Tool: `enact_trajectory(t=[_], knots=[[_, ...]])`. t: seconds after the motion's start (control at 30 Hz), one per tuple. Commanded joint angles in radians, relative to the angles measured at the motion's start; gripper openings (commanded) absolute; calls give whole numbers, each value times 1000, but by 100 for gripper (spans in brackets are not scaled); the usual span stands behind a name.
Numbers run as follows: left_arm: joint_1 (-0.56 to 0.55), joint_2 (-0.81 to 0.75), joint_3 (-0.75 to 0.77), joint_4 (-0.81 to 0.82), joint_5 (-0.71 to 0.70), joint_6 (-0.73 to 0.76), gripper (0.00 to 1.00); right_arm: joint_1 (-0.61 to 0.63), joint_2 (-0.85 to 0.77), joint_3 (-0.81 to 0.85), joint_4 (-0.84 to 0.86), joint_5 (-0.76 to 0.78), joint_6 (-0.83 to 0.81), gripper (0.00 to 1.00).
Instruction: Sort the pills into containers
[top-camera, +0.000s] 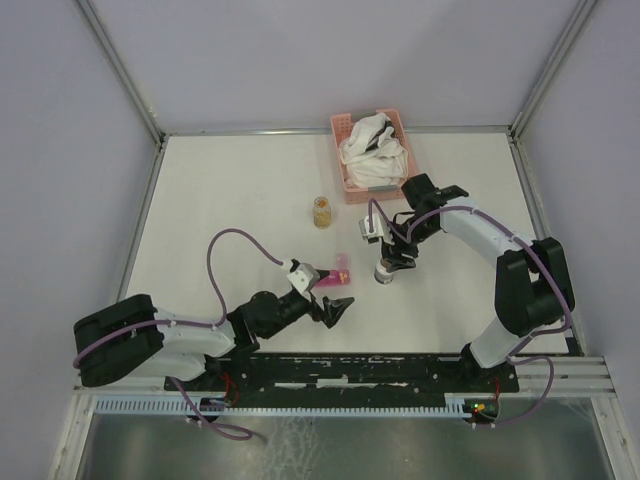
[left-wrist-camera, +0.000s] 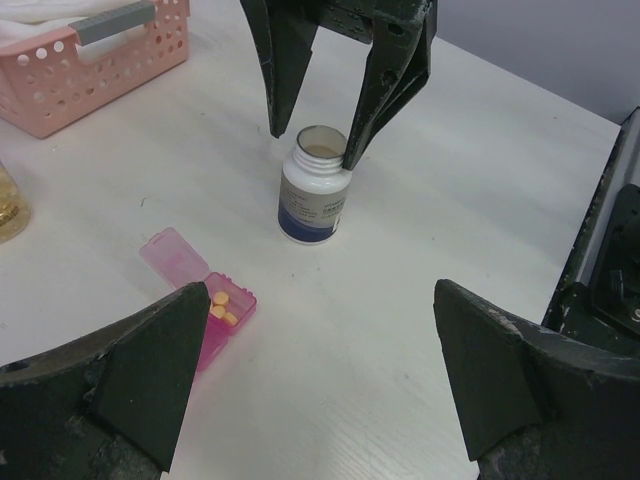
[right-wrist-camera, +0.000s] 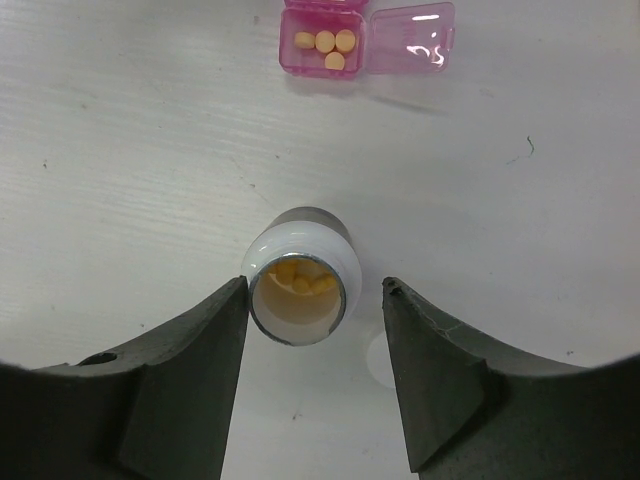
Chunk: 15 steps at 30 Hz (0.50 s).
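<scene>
The small magenta-pink plastic pill-box strip (right-wrist-camera: 300, 62), holding round orange pills (right-wrist-camera: 325, 42), lies on the white desk (top-camera: 220, 200) toward its near edge. The right hand (right-wrist-camera: 315, 285) stands wide around the white plastic bottle (right-wrist-camera: 300, 275); the left hand (left-wrist-camera: 320, 290) is wide, empty.

Part of the pill box (left-wrist-camera: 228, 308) sits hidden behind one finger (left-wrist-camera: 130, 385) of the left gripper (left-wrist-camera: 320, 285), so no idea how many compartments. Basket (left-wrist-camera: 90, 75) at the far edge of the desk (left-wrist-camera: 480, 170) and the amber jar (left-wrist-camera: 8, 205) get cut off.
</scene>
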Motion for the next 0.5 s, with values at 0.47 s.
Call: enact_trajectory(t=[0.47], knots=[[-2, 63, 60, 89, 7, 37, 100, 12, -39, 20, -22, -6, -4, 29]])
